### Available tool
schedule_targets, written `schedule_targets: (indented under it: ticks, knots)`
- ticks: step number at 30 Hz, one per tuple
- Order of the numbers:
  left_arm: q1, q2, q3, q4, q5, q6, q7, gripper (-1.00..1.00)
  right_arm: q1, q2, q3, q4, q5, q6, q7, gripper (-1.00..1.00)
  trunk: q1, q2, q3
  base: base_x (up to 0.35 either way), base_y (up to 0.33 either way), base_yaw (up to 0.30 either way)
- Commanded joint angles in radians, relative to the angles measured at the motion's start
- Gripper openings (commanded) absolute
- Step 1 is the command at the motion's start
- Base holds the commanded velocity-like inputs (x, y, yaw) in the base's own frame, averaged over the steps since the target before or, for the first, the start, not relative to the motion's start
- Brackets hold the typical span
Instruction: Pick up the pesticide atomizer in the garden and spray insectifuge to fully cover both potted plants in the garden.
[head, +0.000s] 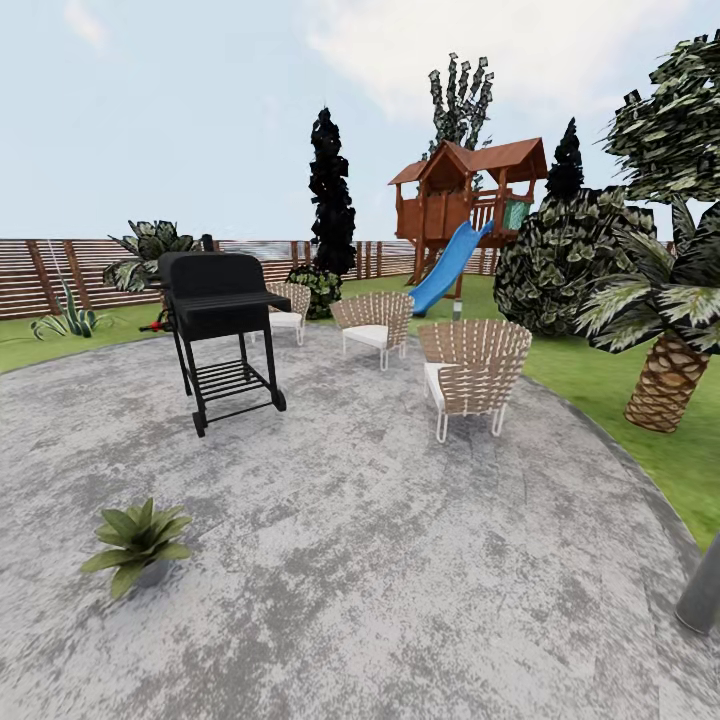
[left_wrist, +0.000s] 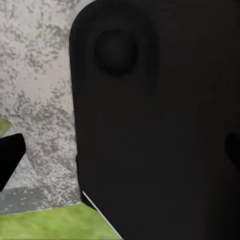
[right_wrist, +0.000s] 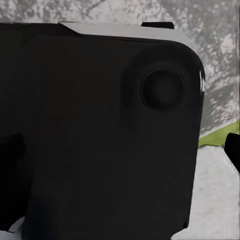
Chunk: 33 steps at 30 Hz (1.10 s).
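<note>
1 potted plant (head: 137, 541) lower left on paving (head: 380, 560), grill (head: 222, 330) behind. Can't tell my hands' state. Risk: sprayer hard to make out, I could drive past it.

Showing one potted plant (head: 137, 541) on the paving, three wicker chairs (head: 473, 375), one black grill (head: 222, 330), one wooden playhouse (head: 462, 195) with one blue slide (head: 447, 268), and one scaly-trunked palm (head: 668, 310).
</note>
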Motion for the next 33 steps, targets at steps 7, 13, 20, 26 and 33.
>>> schedule_targets:
  ticks: [7,13,20,26,33]
  knots:
    - [-0.008,0.015,-0.002,-0.041,-0.007,-0.036,0.013,1.00,0.000,-0.036,-0.002,-0.040,0.001,-0.024,-0.003,1.00,0.000,0.000,-0.001,0.000,0.000,0.000]
    - [-0.149,0.014,-0.003,-0.250,-0.010,-0.208,0.012,1.00,-0.001,-0.091,-0.004,-0.482,-0.001,-0.216,-0.003,1.00,0.000,0.000,-0.001,0.000,0.000,0.000]
    - [-0.240,0.014,-0.001,-0.268,-0.005,-0.240,0.012,1.00,-0.018,-0.091,-0.009,-0.569,0.003,-0.257,0.000,1.00,0.000,0.000,-0.001,0.000,0.000,0.000]
    - [-0.238,0.024,0.002,-0.258,-0.002,-0.252,0.012,1.00,-0.019,-0.091,-0.011,-0.517,0.001,-0.258,0.000,1.00,0.000,0.000,-0.001,0.000,0.000,-0.104]
    - [-0.240,0.033,-0.004,-0.257,-0.007,-0.284,0.000,1.00,-0.019,-0.091,-0.010,-0.510,-0.001,-0.258,0.000,1.00,0.000,0.000,-0.001,0.000,0.000,-0.255]
